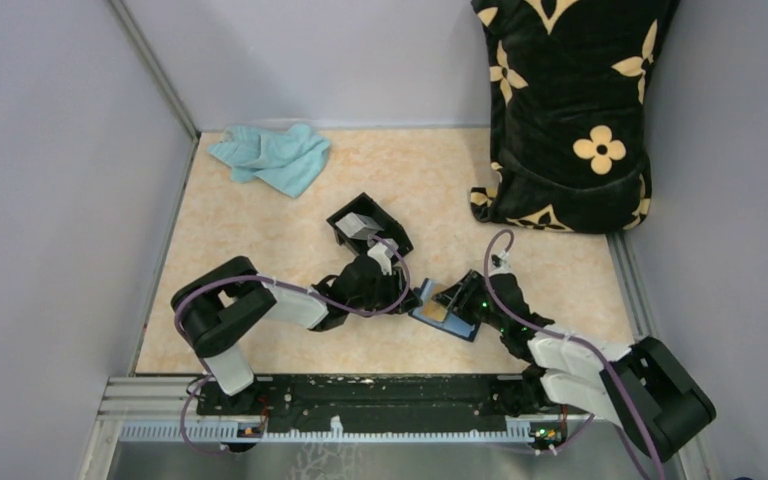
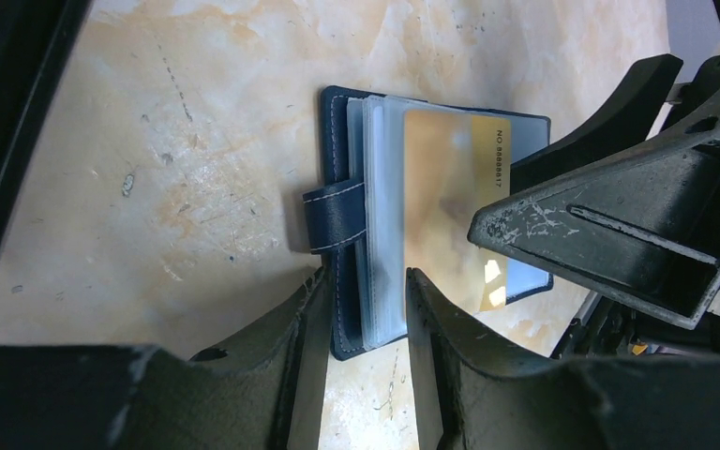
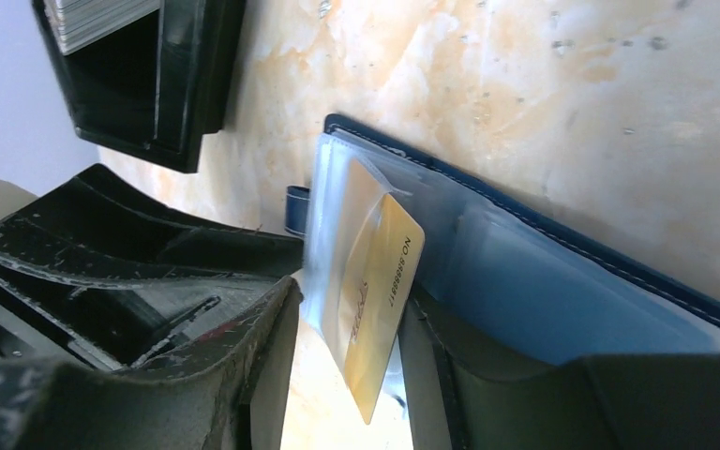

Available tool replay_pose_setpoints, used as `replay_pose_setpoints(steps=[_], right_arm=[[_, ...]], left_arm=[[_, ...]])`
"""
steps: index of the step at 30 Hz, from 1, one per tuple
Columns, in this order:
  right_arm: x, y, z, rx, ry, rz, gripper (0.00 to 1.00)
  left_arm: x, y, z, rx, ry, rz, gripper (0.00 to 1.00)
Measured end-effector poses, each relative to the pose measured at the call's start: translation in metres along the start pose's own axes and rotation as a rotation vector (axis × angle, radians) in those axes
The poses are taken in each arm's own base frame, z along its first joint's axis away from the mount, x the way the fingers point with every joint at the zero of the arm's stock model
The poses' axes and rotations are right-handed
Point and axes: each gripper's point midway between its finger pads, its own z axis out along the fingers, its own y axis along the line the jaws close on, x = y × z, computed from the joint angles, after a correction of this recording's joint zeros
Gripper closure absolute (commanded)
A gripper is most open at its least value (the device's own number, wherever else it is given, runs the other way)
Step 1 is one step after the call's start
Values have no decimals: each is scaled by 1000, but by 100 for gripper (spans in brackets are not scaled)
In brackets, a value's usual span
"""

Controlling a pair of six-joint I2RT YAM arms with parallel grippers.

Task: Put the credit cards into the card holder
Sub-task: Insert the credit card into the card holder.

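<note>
The navy card holder (image 2: 337, 141) lies open on the marbled table, its clear sleeves fanned up. An orange-yellow credit card (image 2: 441, 197) sits partly inside one sleeve, its lower corner sticking out. My left gripper (image 2: 367, 277) is part open around the card holder's near cover and sleeve stack beside the closing tab. My right gripper (image 3: 352, 295) stands open around the protruding card (image 3: 375, 291), which leans on the right finger with a gap on the other side. Seen from the top camera, both grippers (image 1: 412, 292) (image 1: 463, 300) meet over the card holder (image 1: 438, 314). Pale grey cards (image 1: 363, 226) lie in a black box.
The black open-topped box (image 1: 355, 215) stands just behind the left gripper. A teal cloth (image 1: 272, 157) is crumpled at the back left. A black flower-patterned bag (image 1: 570, 110) leans in the back right corner. Grey walls close in both sides.
</note>
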Motion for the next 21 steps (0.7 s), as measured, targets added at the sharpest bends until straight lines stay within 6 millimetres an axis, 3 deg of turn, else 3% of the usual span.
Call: replay_pose_setpoints(steps=[7,21], right_arm=[[-2,-15,-10,87,-15,-20,54],[-2,-16,-12,160,0,-50,55]], left_arm=[[1,0,0,5,-3,1,58],[6,-3,-2,27,8,0,62]])
